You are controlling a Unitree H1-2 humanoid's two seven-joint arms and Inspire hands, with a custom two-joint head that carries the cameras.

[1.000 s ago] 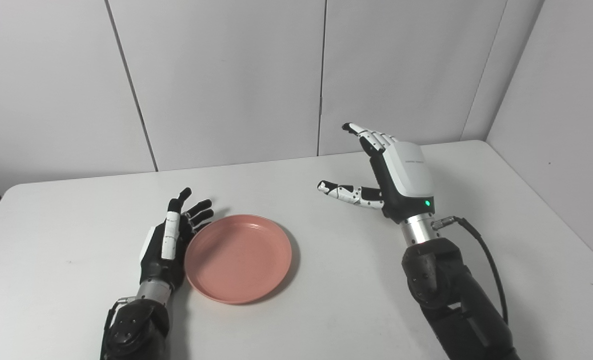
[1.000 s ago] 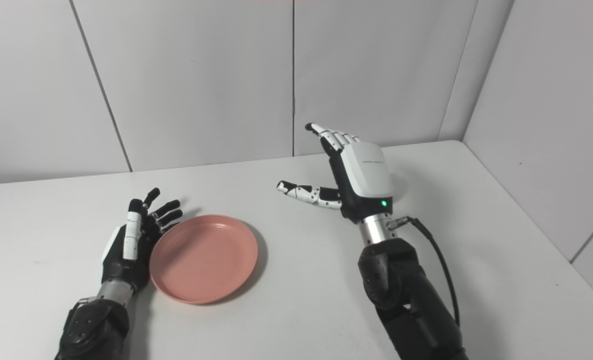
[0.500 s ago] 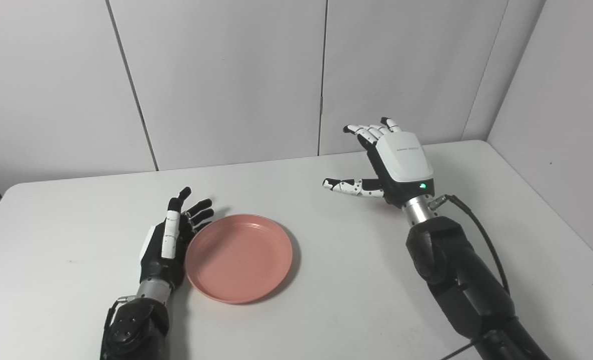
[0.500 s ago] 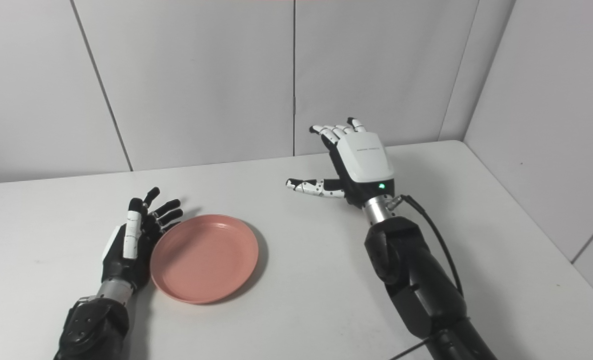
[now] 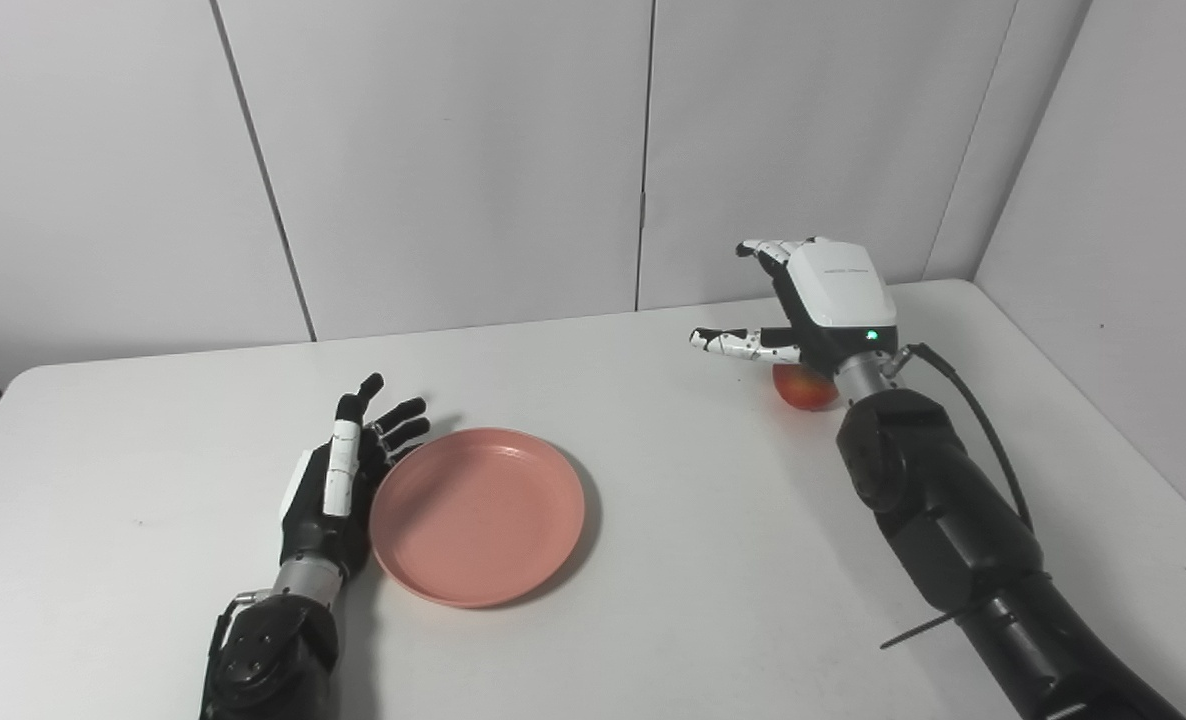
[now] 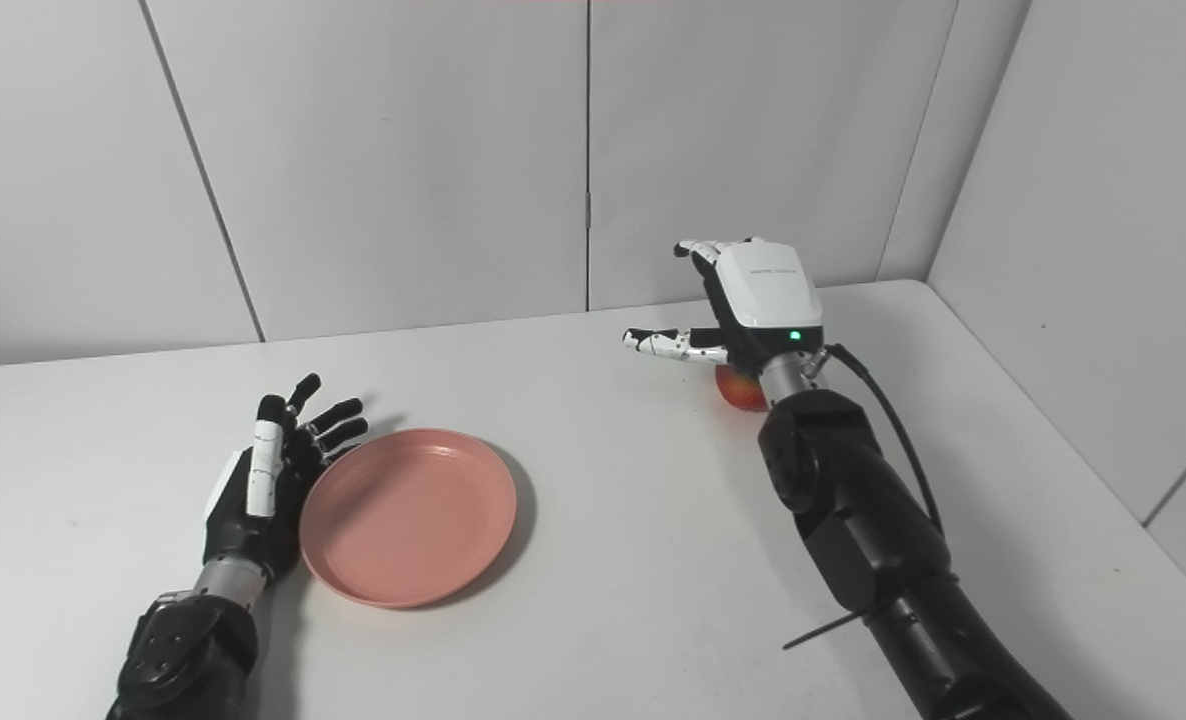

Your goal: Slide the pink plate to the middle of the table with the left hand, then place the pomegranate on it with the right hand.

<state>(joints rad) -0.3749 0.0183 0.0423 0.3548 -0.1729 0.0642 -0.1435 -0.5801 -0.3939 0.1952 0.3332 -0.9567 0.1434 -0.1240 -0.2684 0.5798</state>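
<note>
Since the frame a second back, the right hand [image 5: 833, 300] has travelled toward the far right part of the desk [image 5: 653, 600] and turned palm-down; the pomegranate [image 5: 806, 388], hidden behind the hand before, now shows beneath the wrist. Left hand [image 5: 338, 480] and pink plate [image 5: 477, 515] unchanged in position.

Right hand: hovers over the pomegranate, white back plate facing up, green indicator lit near the wrist. Fingers [image 5: 768, 248] released and spread, pointing toward the back wall; thumb [image 5: 738, 343] stretched out to the left. Holds nothing. Whether the palm touches the fruit cannot be told; most of the fruit is covered by the hand and wrist.

Pomegranate: red-orange, resting on the desk at the far right, well apart from the plate.

Left hand: lies on the desk at the left, on its edge, palm facing the plate, fingers released and slightly fanned. Palm side sits against the plate's left rim.

Pink plate: flat on the desk, left of centre, nothing in it.

Black cable [image 5: 973, 420] loops from the right wrist along the forearm.
</note>
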